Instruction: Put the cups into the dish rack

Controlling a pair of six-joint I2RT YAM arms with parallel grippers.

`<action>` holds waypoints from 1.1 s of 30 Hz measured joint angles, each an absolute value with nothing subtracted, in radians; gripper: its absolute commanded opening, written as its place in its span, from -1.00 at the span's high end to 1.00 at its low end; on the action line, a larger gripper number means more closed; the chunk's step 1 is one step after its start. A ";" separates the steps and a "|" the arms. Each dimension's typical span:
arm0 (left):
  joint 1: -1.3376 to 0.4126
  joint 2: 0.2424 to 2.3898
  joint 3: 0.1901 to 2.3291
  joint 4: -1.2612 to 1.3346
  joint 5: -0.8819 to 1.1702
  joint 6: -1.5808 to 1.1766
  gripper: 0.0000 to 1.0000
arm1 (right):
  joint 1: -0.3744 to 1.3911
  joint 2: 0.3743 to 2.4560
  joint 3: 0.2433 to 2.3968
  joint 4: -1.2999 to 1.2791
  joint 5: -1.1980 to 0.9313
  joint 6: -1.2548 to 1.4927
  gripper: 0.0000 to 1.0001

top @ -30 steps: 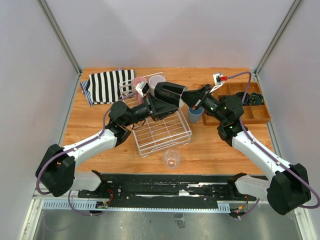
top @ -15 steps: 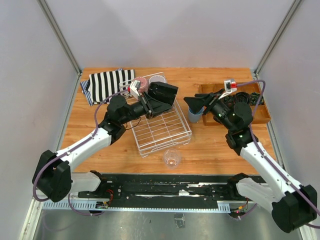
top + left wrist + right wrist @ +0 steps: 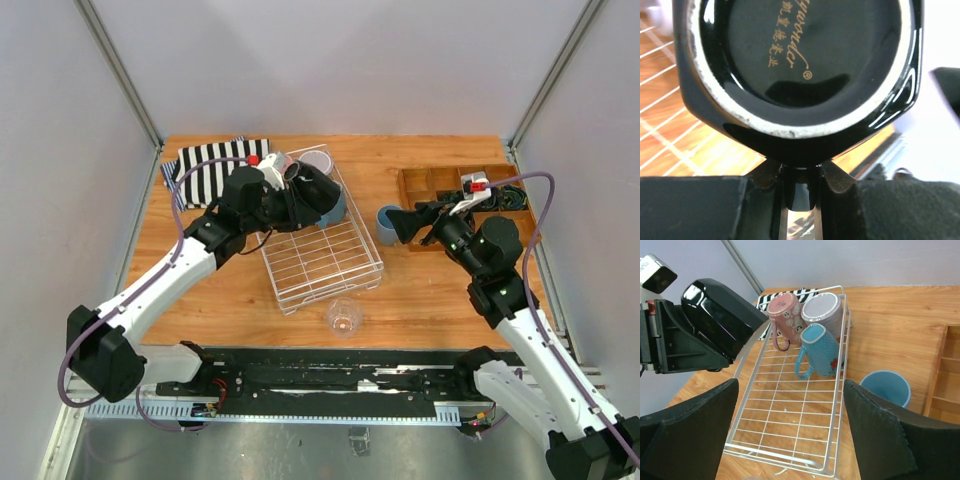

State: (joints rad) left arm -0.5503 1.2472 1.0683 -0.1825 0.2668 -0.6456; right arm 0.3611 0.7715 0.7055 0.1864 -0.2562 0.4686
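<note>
Your large white wire-grid dish rack (image 3: pixel 335 290) runs near to far across the middle of the table. A pink mug (image 3: pixel 785 315), a grey-lilac cup (image 3: pixel 822 310) and a blue-grey mug (image 3: pixel 820 352) are crowded at its far end, and the nearer grid is bare.

Your left gripper (image 3: pixel 799 187) is pinching the handle of the glossy dark mug (image 3: pixel 800 65), holding it in the air over the rack's far left side, close to the pink mug. The mug is tipped over with its printed base facing back at the wrist, so its long axis points away from the gripper. I'd judge the free wire lies below it and nearer.

Your right gripper (image 3: pixel 405 222) is spread wide and empty. Its tips are just right of the upright light blue tumbler (image 3: pixel 886 387), which stands on the table just right of the rack. The small clear glass (image 3: pixel 344 316) sits on the table by the rack's near end.
</note>
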 measured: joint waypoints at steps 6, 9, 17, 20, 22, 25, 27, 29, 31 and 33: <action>-0.538 1.302 1.083 -0.355 0.167 -0.446 0.99 | 0.361 0.741 0.706 0.117 -0.241 0.436 -0.73; -0.532 1.344 1.102 -0.421 0.121 -0.367 0.99 | 0.361 0.730 0.706 0.088 -0.239 0.427 -0.73; -0.527 1.426 1.147 -0.478 -0.002 -0.212 0.99 | 0.361 0.702 0.706 0.037 -0.234 0.416 -0.74; -0.527 1.459 1.147 -0.482 -0.030 -0.178 0.99 | 0.361 0.693 0.706 0.021 -0.233 0.411 -0.74; -0.527 1.478 1.147 -0.482 -0.043 -0.156 0.99 | 0.361 0.688 0.706 0.015 -0.232 0.409 -0.74; -0.527 1.502 1.147 -0.482 -0.061 -0.126 0.99 | 0.361 0.686 0.706 0.007 -0.231 0.406 -0.74; -0.527 1.515 1.147 -0.481 -0.073 -0.106 0.99 | 0.361 0.686 0.706 0.001 -0.231 0.404 -0.75; -0.527 1.530 1.147 -0.477 -0.081 -0.083 0.99 | 0.361 0.686 0.706 -0.008 -0.231 0.402 -0.75; -0.527 1.543 1.147 -0.470 -0.088 -0.064 0.99 | 0.361 0.686 0.706 -0.015 -0.230 0.399 -0.74; -0.526 1.559 1.147 -0.460 -0.094 -0.046 0.99 | 0.361 0.685 0.706 -0.023 -0.229 0.397 -0.75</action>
State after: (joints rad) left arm -0.5262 1.5593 1.1469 -0.4603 -0.0937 -0.0456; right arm 0.3607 0.6849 0.7055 -0.0235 -0.2295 0.3973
